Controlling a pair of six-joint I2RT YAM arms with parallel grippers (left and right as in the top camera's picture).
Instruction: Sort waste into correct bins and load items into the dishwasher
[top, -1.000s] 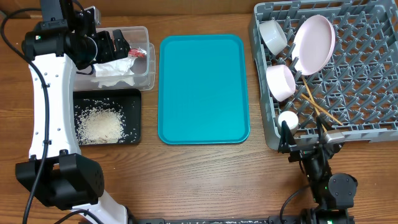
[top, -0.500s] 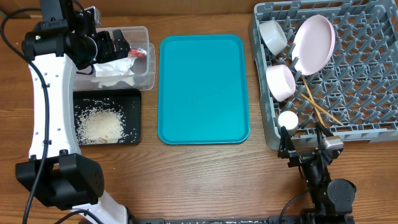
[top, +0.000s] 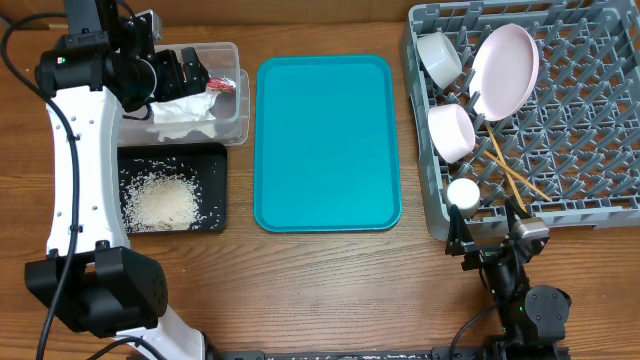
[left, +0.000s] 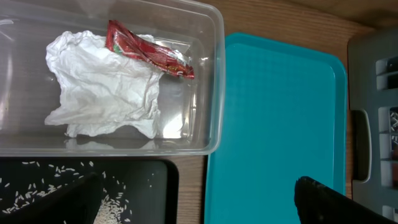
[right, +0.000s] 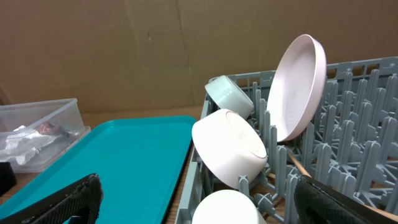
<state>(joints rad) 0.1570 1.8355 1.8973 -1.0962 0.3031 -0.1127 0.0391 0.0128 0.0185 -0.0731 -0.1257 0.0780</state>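
At lower right, the right tool (top: 490, 238) is backing off the rack (top: 600, 170), spread wide and empty (left tool (left: 193, 202) likewise); the sorting is looking finished.

Left arm (top: 75, 170) outstretched, right arm (top: 520, 290) folded low; left fingers (left: 339, 202) and right fingers (right: 62, 200) spread wide.

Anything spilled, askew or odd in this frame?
Nothing major. The rice is a heap with loose grains scattered around it, all seemingly inside the black tray. The chopsticks lie slanted across the dish rack pegs rather than slotted upright. The napkin and red wrapper sit in the clear tub.
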